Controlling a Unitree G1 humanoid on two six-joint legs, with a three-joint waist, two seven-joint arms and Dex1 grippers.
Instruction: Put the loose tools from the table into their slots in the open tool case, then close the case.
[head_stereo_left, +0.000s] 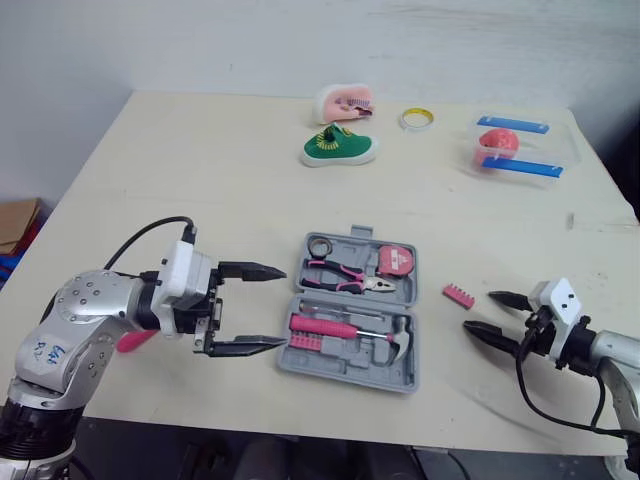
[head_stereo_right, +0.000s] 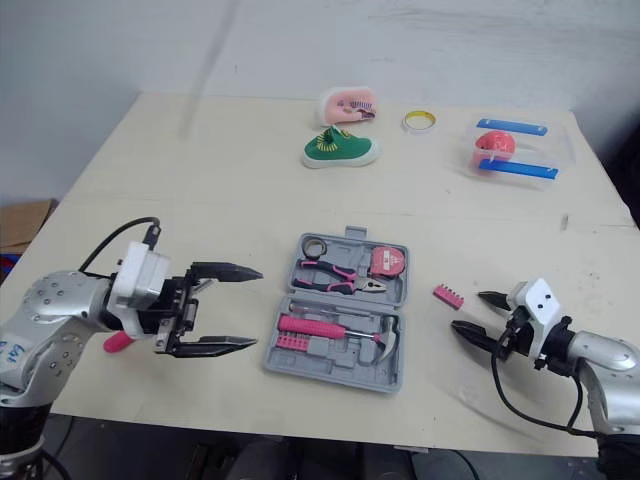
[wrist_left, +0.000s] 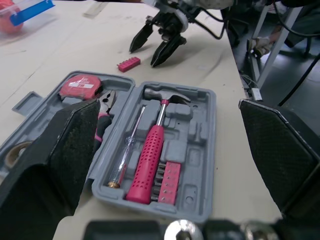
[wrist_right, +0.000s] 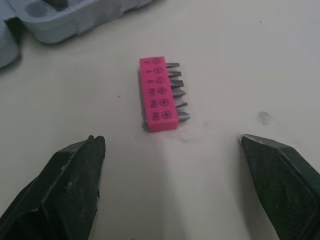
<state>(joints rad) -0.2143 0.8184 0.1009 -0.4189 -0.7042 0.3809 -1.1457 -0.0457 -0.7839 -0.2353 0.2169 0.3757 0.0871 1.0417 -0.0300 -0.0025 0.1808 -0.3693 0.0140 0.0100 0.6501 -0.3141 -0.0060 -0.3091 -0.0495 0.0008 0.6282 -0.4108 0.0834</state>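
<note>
Spotted pink bit holder (head_stereo_left: 458, 294) on worktop (head_stereo_left: 200, 180) at 10 o'clock from right gripper (head_stereo_left: 478, 311), long axis along its parted jaws; left gripper (head_stereo_left: 283, 307) farther, jaws parted.

Head stereo pair overlooking table (head_stereo_left: 200, 180), wrist cameras low, close

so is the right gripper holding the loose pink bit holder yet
No, the pink bit holder lies on the table, clear of the open right gripper.
</note>
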